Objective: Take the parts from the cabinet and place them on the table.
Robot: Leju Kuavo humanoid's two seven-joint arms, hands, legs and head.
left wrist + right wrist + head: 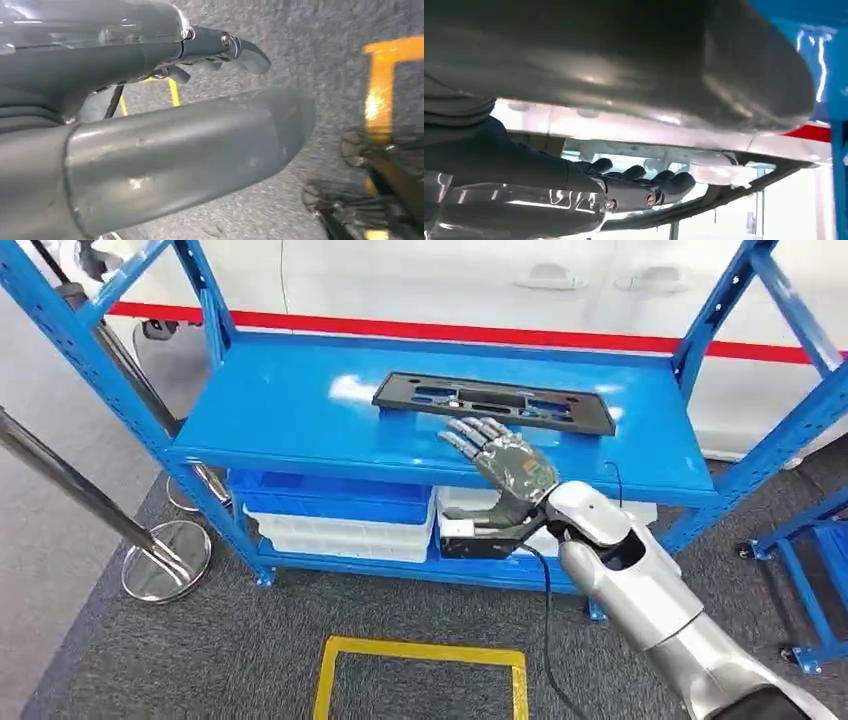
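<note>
You get a bright, evenly lit head view with white glare on the blue shelf (pixel 300 410); both wrist views are blurred, the thumb (pixel 624 55) out of focus

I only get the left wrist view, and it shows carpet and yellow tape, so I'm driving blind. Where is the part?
Observer: In the head view, the black part lies flat on top of the blue rack.
Operator: Is the right robot hand holding it?
Observer: No. It hovers over the rack's front edge with its fingers spread and nothing in it. The fingertips are close to the part's near edge, but I cannot tell if they touch.
Operator: Anything underneath?
Observer: Blue and white bins sit on the lower shelf.
</note>
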